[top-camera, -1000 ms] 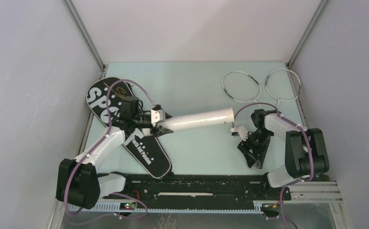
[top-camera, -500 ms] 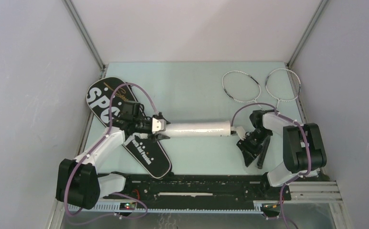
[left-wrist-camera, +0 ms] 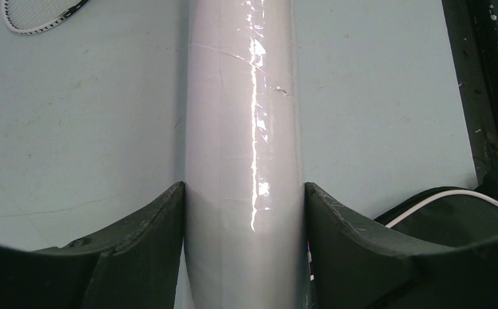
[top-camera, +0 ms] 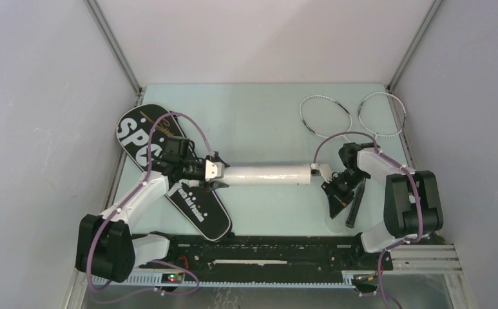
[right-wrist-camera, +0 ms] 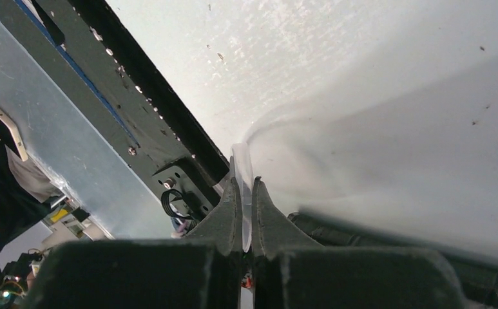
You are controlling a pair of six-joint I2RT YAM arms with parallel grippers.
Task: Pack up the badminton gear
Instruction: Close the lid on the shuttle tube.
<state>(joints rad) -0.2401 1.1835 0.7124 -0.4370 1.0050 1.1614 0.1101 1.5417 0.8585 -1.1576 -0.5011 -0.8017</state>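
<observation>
Status from my end.

Left pincer (top-camera: 219,174) is clamped on the white tube (top-camera: 265,174) at its left end. On the left wrist cam both fingers (left-wrist-camera: 144,248) press flush against the tube's sides, and the tube runs straight away from the lens.

The tube lies roughly crosswise over the middle of the table (top-camera: 259,116). I can't tell from above whether it rests on the surface or hangs just off it.

Right pincer (top-camera: 321,171) is clear of the tube, just to the near right of its right end. On the right wrist cam its jaws are all but together, pinching a thin white lip (right-wrist-camera: 244,170). That looks like a separate cap.

Bag (top-camera: 202,215) lies flat and diagonal on the left side of the table, under the left arm, wide end toward the far left corner. "SPO" is readable; the arm hides the rest. A corner of the bag shows at bottom right of the left wrist cam.

Two racquets, one head (top-camera: 325,118) and the other head (top-camera: 382,114), lie side by side at the far right of the table. Their shafts run toward the right arm. One black handle (top-camera: 355,205) pokes out on the near side of the right pincer.
</observation>
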